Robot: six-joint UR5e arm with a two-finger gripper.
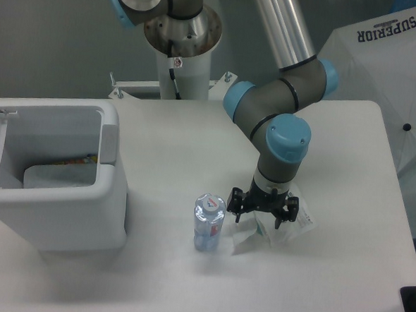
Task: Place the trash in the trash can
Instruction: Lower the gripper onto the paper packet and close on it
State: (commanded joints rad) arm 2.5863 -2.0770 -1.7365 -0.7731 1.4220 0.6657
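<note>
The jaws of the gripper stand apart, one black finger on each side, low over the flat white pouch at lower centre-right of the frame; whether the fingertips touch the pouch cannot be told, and nothing is clamped between them.

From the left: one trash can fills the left edge, a large boxy white bin with its lid swung up and open at the far left. Inside it lies a pale flat thing with a strip of colour along its upper edge.

Just right of the can, near lower centre, stands one small clear bottle, upright, white cap toward the camera, red-and-white label on its side. It is apart from the can.

Just beside the bottle to the right lies the one pouch, flat on the table, its long axis running left to right and tilted slightly upward at the right end, where a printed label shows. The arm comes down onto it from the upper centre.
</note>
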